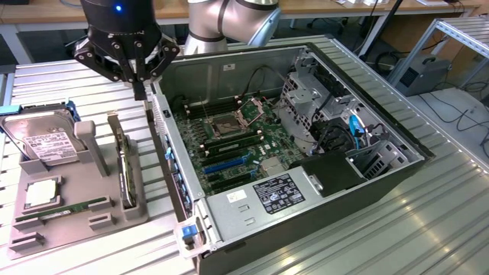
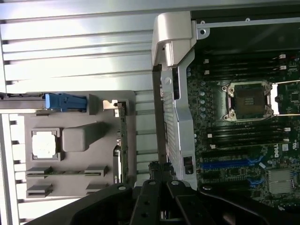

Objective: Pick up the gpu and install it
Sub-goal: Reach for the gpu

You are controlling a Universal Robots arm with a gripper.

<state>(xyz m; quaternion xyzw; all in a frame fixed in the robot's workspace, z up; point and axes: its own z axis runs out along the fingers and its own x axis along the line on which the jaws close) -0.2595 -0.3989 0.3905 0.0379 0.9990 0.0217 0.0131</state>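
- Exterior view: the gpu is seen standing on its long edge in a slot of the grey holder, on the side nearest the computer case. It is not gripped.
- In the wrist view the gpu is seen edge-on, with its silver bracket at one end.
- The gripper is held above the card's far end and the case's rear wall, with its fingers pressed together on nothing.
- A tall grey post of the holder is set just beside the card.
- A hard drive, a processor and a RAM stick are kept in the same holder.
- The card is separated from the motherboard by the rear wall.
- On the motherboard, an open CPU socket and blue slots are exposed.
- A drive cage with cables is mounted towards the exterior view's right.
- Everything is laid on a slatted metal table.
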